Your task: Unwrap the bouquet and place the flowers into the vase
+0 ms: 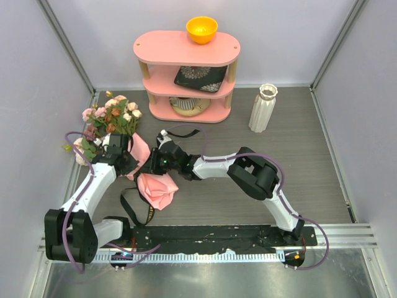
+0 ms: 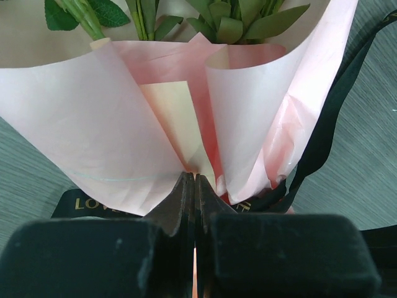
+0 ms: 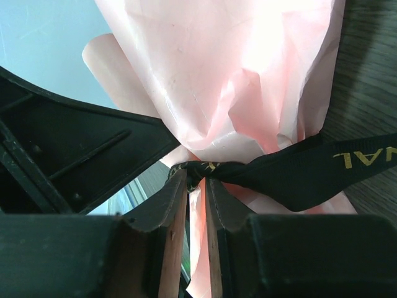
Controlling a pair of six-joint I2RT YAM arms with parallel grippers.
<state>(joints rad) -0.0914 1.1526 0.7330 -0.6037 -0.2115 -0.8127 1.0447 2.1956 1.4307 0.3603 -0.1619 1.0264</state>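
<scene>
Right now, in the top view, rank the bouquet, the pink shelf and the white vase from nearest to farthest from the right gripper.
1. bouquet: at the right gripper, its ribbon between the part-open fingers.
2. pink shelf: beyond it, at the back wall.
3. white vase: far to the back right.
</scene>
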